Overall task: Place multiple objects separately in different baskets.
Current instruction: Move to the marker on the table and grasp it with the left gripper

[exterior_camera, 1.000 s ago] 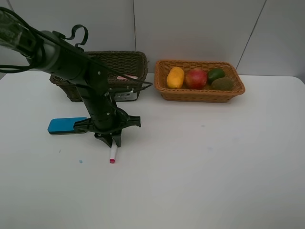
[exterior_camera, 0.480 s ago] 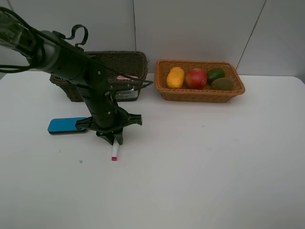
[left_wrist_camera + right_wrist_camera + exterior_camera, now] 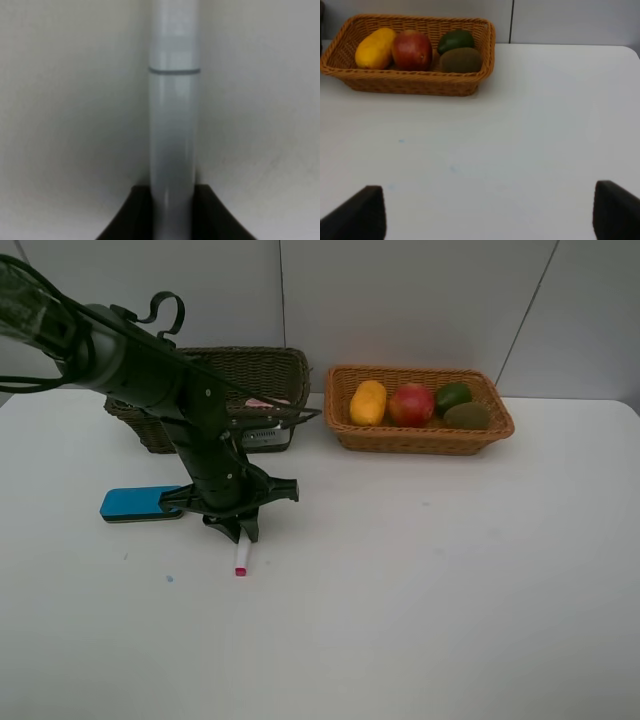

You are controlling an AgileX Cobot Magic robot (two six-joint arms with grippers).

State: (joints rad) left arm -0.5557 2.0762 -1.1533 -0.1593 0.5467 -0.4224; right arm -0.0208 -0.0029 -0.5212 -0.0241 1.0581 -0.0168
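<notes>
White against white: pinching the white pink-tipped marker by its plain end in the left gripper, jaws closed tight on both sides of the barrel. Pointing the pink tip down and toward the near edge of the table; being unable to tell whether the tip is touching the surface. In the left wrist view, seeing only the pale barrel running straight out from between the dark fingertips.

Working just beside the blue flat eraser, lying flat on the table to the left of the gripper and apart from the marker. Reaching out in front of the dark olive-brown basket at the back left, with something pale pink showing inside it past the arm.

Holding the right gripper released, jaws spread wide with nothing between them, above bare table and facing the light orange-tan basket at the back right. Finding four fruits lying together in that basket: yellow-orange mango at the left end, red apple-like fruit touching it, then green lime behind and brown kiwi in front at the right end.
</notes>
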